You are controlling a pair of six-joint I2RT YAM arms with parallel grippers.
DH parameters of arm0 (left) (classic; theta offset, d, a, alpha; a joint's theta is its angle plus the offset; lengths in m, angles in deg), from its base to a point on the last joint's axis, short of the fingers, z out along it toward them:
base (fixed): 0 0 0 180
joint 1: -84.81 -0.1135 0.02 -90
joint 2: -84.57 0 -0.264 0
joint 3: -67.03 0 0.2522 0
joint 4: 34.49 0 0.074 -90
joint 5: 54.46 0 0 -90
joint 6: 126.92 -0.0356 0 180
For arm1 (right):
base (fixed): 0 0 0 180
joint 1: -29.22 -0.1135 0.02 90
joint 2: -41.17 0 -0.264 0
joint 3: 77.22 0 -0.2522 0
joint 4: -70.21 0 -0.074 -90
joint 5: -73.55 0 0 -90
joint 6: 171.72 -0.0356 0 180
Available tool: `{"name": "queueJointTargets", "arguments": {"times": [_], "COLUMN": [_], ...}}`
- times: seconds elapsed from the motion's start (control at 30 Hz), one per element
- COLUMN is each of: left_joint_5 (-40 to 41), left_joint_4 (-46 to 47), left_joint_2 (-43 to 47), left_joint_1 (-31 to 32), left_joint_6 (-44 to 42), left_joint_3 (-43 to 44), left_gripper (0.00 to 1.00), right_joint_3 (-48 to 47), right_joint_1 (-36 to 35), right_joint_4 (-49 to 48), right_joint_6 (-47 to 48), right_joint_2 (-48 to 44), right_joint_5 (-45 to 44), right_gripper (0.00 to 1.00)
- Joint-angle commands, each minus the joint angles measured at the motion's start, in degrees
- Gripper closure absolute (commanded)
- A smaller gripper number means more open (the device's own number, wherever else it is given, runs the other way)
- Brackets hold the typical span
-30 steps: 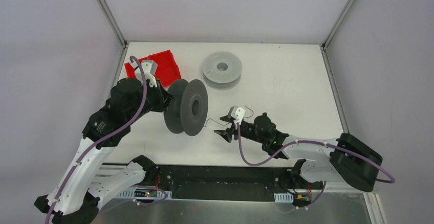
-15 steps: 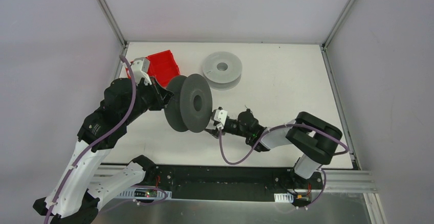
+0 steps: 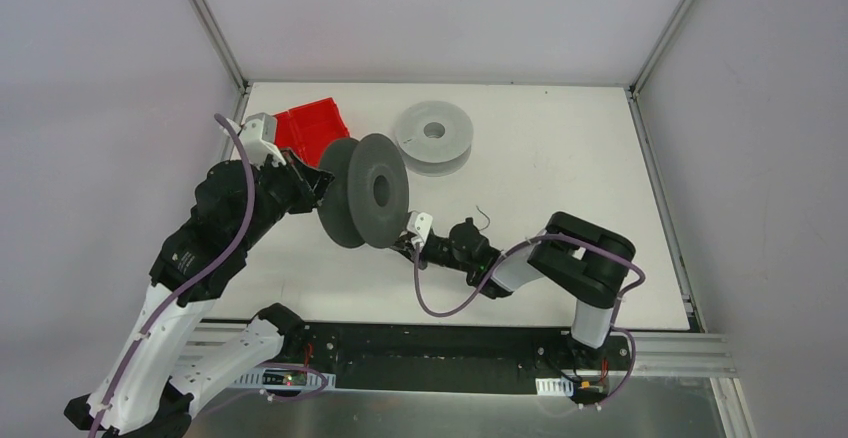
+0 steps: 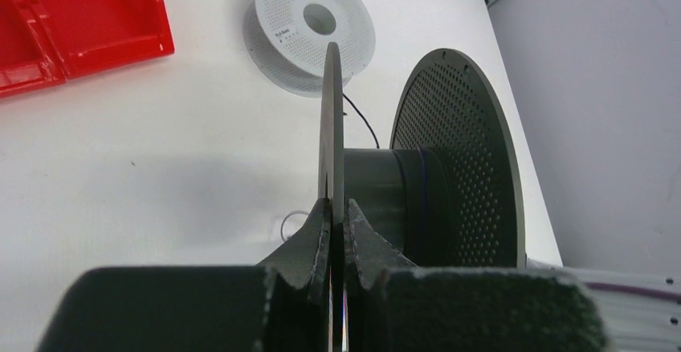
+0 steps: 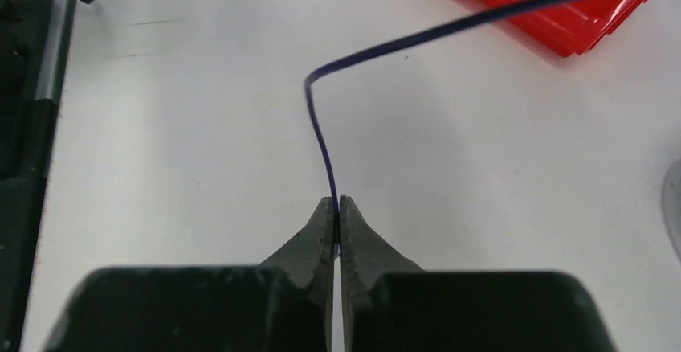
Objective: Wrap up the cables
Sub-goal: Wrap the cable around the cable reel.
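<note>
Left gripper (image 4: 336,210) pinching the near flange of the upright dark spool (image 4: 454,159), right gripper (image 5: 337,205) clamping the thin dark cable (image 5: 316,119), cable bending sharply beyond the fingertips.

Dark spool (image 3: 365,205) blocks right gripper (image 5: 337,203); grey spool (image 3: 433,136) beyond; far-right table (image 3: 580,148) free.

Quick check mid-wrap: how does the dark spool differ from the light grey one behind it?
The dark spool is held in the air on edge, one flange clamped in the left gripper; the light grey spool lies flat on the table, untouched. The dark spool is near black, the light grey spool pale. The dark spool's hub carries a turn of cable; none shows on the light grey spool. Both have round perforated flanges.
</note>
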Motion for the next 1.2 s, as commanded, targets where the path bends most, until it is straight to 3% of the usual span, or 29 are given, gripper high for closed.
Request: {"name": "queueJointTargets", "arguments": {"times": [0.0, 0.13, 0.27, 0.67, 0.83, 1.03, 1.17], "left_joint_5": [3.05, 3.18, 5.43, 10.69, 5.8, -7.54, -11.63], "left_joint_4": [16.05, 20.44, 20.9, 21.02, 20.8, 20.16, 22.05], "left_joint_2": [1.06, -1.24, -3.7, -5.63, -8.49, -13.02, -14.77], "left_joint_1": [-0.28, -0.28, -0.28, -0.44, -2.58, -12.12, -15.12], "left_joint_6": [4.36, 2.5, -0.22, -7.45, -5.59, 0.78, 2.51], "left_joint_3": [-0.79, -2.42, -4.19, -8.45, -10.4, -11.64, -13.44], "left_gripper": [1.0, 1.0, 1.0, 1.0, 1.0, 1.0, 1.0], "right_joint_3": [1.03, -0.69, -2.92, -4.96, -2.94, -1.68, -0.04], "right_joint_1": [-4.31, -10.11, -11.01, -11.02, -11.06, -12.48, -14.39], "right_joint_4": [0.09, 13.45, 22.59, 37.04, 40.52, 48.63, 50.94], "right_joint_6": [-8.89, -8.27, -11.28, -19.93, -25.96, -28.21, -28.93], "right_joint_2": [-4.49, -11.54, -16.99, -22.33, -25.66, -33.02, -38.38], "right_joint_5": [-7.25, -18.75, -25.15, -29.62, -29.83, -28.26, -25.93], "right_gripper": [1.0, 1.0, 1.0, 1.0, 1.0, 1.0, 1.0]}}
